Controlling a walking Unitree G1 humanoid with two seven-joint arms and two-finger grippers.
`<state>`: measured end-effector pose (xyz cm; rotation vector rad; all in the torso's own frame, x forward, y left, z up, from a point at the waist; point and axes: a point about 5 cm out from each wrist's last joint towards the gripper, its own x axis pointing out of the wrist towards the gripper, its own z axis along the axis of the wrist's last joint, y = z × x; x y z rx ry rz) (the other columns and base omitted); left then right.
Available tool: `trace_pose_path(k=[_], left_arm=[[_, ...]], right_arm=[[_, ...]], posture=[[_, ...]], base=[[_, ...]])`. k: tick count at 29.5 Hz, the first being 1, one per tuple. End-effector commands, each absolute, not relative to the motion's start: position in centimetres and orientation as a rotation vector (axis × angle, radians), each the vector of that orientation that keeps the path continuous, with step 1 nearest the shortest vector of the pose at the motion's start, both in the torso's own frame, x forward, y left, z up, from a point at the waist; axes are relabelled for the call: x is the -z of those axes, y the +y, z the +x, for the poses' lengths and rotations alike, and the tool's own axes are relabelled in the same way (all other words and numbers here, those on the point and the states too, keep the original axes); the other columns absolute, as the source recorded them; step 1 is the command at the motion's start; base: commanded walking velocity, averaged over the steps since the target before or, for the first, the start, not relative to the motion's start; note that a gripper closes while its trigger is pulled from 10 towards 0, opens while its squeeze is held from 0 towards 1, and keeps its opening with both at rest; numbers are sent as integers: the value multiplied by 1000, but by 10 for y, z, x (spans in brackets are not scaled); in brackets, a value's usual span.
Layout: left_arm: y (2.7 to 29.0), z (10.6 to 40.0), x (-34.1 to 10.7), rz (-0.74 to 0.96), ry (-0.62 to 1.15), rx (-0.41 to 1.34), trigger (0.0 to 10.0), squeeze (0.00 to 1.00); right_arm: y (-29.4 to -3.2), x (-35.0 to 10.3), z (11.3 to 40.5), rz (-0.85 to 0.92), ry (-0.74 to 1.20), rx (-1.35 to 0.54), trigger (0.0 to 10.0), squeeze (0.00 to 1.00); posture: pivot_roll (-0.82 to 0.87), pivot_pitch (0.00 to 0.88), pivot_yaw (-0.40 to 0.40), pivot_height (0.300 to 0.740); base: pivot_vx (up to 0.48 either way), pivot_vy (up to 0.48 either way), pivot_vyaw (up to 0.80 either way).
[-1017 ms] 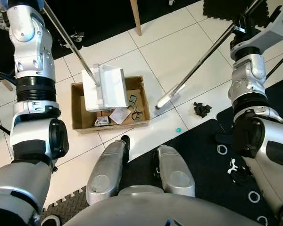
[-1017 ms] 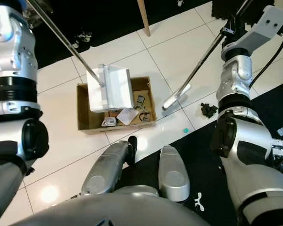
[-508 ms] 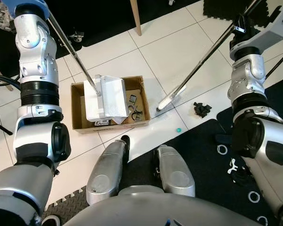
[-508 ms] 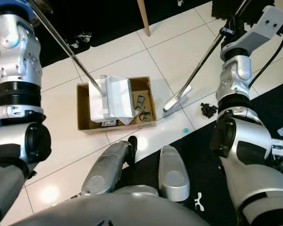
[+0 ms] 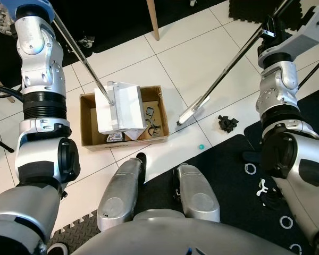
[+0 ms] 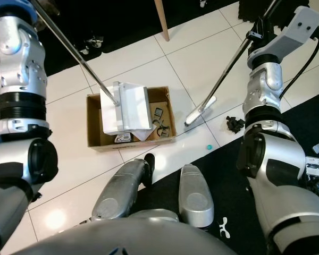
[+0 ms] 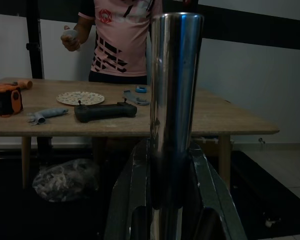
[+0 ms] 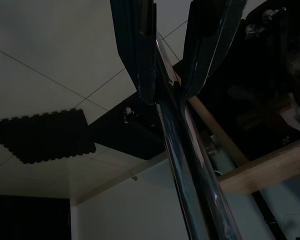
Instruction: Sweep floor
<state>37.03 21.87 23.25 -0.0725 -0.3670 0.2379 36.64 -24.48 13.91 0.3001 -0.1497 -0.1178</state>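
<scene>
steel dustpan handle (image 7: 174, 100) in closed left pincer (image 7: 176, 200)

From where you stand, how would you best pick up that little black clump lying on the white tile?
Probably from straight above: the black clump lies low and lumpy on the tile, so fingers should close across its narrower width. Both hands hold poles now, the right hand's carrying the broom head nearby.

Bare tiles (image 5: 202, 58) beyond cardboard box (image 5: 87, 139), black debris (image 5: 227, 123)
</scene>
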Motion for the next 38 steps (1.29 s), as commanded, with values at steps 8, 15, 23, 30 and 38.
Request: trace_pose_path(k=[8,15,23,30,38], left_arm=[[217,367,-240,-67,-415,-240,10000,0],[217,367,-241,-66,-417,-243,10000,0],[218,367,-241,-65,-417,-244,10000,0],[218,367,-241,-64,-418,-245,10000,0],[218,367,-241,-65,-419,-246,10000,0]], right_arm=[[-246,-153,370,289,-205,111,10000,0],[-248,-152,369,286,-202,118,10000,0],[-249,-151,369,284,-198,123,10000,0],[-249,-151,369,284,-196,125,10000,0],[-250,-151,369,282,-195,128,10000,0]], posture=[[-43,54,-6,740],[-45,57,-5,740],[-44,60,-5,740],[-44,60,-5,740],[-44,60,-6,740]], base=[[-432,0,0],[-412,0,0],[-393,0,0],[-366,0,0],[-343,0,0]])
